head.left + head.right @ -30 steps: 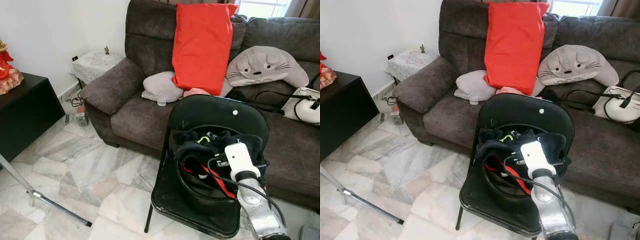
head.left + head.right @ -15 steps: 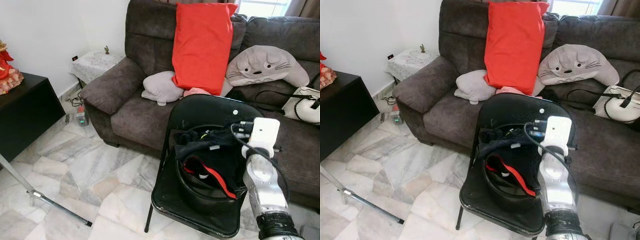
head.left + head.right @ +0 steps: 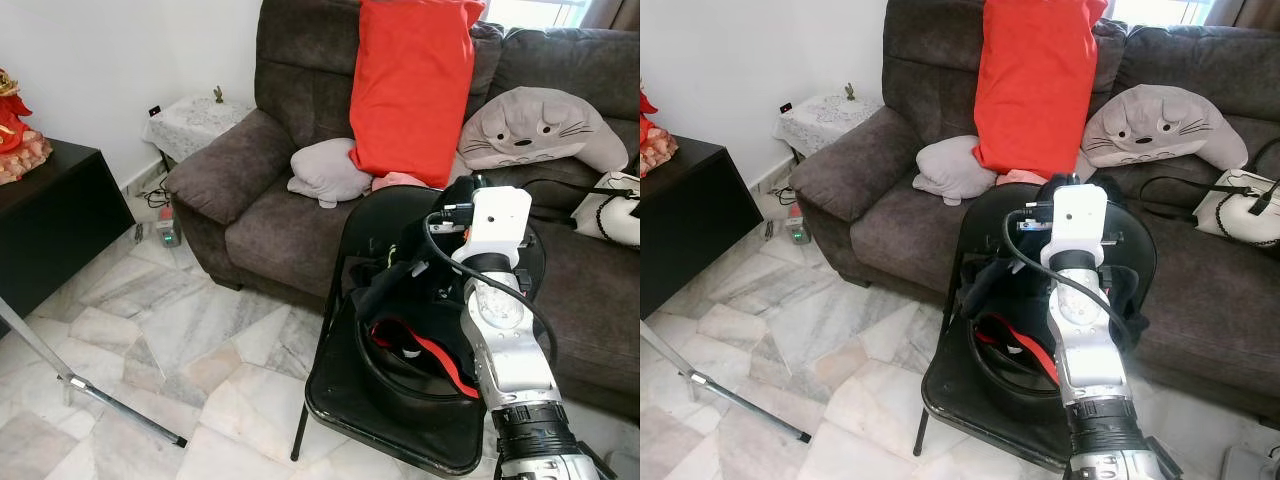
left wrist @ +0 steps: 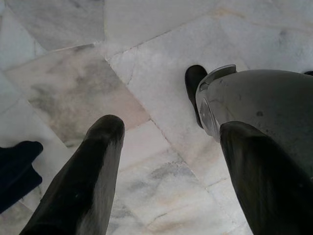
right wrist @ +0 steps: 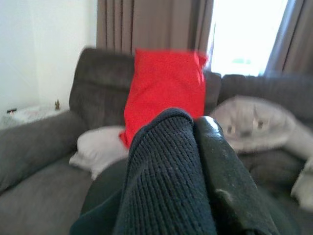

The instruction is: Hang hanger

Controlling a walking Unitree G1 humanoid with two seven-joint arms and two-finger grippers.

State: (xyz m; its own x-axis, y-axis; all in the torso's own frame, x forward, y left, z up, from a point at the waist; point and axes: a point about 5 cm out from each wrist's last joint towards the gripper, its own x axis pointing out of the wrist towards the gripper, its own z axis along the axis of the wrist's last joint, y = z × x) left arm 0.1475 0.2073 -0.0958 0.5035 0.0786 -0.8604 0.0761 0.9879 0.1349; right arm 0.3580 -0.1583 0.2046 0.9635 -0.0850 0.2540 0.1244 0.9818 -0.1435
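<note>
A black folding chair [image 3: 385, 425] stands before the sofa and carries a round black basket [image 3: 395, 375] of clothes. My right gripper [image 5: 193, 147] is raised above the basket, in front of the chair back, and is shut on a dark navy knitted garment [image 5: 164, 181]. The garment [image 3: 400, 280] trails from the gripper down into the basket. A red and black piece of clothing [image 3: 440, 358] lies inside the basket. My left gripper [image 4: 171, 128] hangs open over the marble floor with nothing between its fingers.
A dark brown sofa [image 3: 250, 215] holds a red cushion [image 3: 415, 85], a grey pillow [image 3: 325, 172] and a grey cat-faced cushion [image 3: 535, 125]. A black cabinet [image 3: 50, 225] stands at the left. A metal pole [image 3: 100, 395] lies slanted across the floor.
My right arm has risen from the basket toward the chair back, pulling the dark garment up with it. The camera has shifted slightly.
</note>
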